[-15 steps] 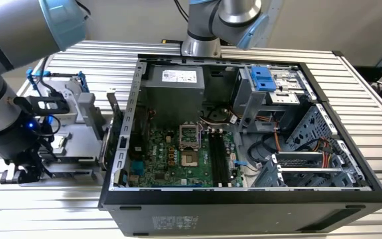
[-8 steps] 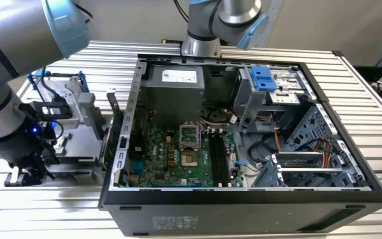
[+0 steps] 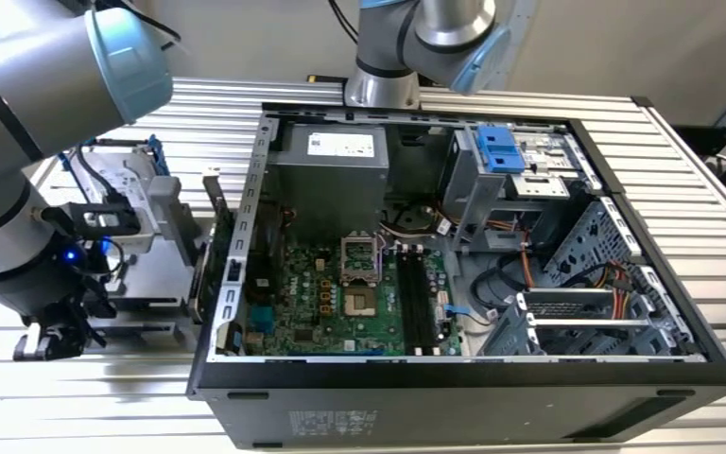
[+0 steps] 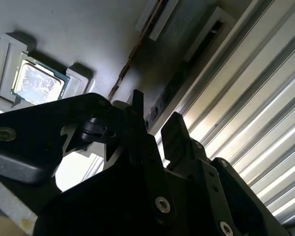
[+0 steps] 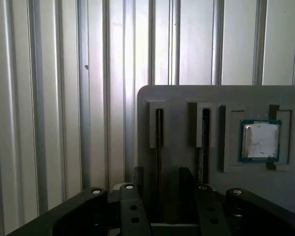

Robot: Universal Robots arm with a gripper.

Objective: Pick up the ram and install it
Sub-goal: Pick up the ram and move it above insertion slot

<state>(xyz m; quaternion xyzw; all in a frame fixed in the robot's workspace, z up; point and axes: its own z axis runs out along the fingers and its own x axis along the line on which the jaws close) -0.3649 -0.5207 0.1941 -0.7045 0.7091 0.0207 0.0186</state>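
Fingers [image 5: 137, 183] of the pincer [image 5: 162, 172] stand parted in both wrist views, a clear gap between them and nothing clamped in it. The ram [image 5: 159, 140], a thin dark stick, stands on edge in a narrow slot of a grey tray [image 5: 182, 101], and in the first wrist view it lines up with the gap, with space on either side of it; whether a finger touches it cannot be told. In the second wrist view the pincer [image 4: 156, 108] hangs just over the same stick [image 4: 132, 54], which runs away from the fingertips as a dark line near the tray's edge. A second dark stick [image 5: 205, 142] sits in the neighbouring slot, apart from the fingers, and beyond it a square processor [image 5: 259, 141] with a silver lid lies in its own recess of the tray. The tray rests on the ribbed metal tabletop [image 5: 49, 98]. In the exterior view the pincer [image 3: 48, 340] is low at the exterior view's left, outside the open computer case [image 3: 464, 388]; inside lies the green motherboard [image 3: 325, 293], its long black slots [image 3: 420, 298] well apart from the pincer.
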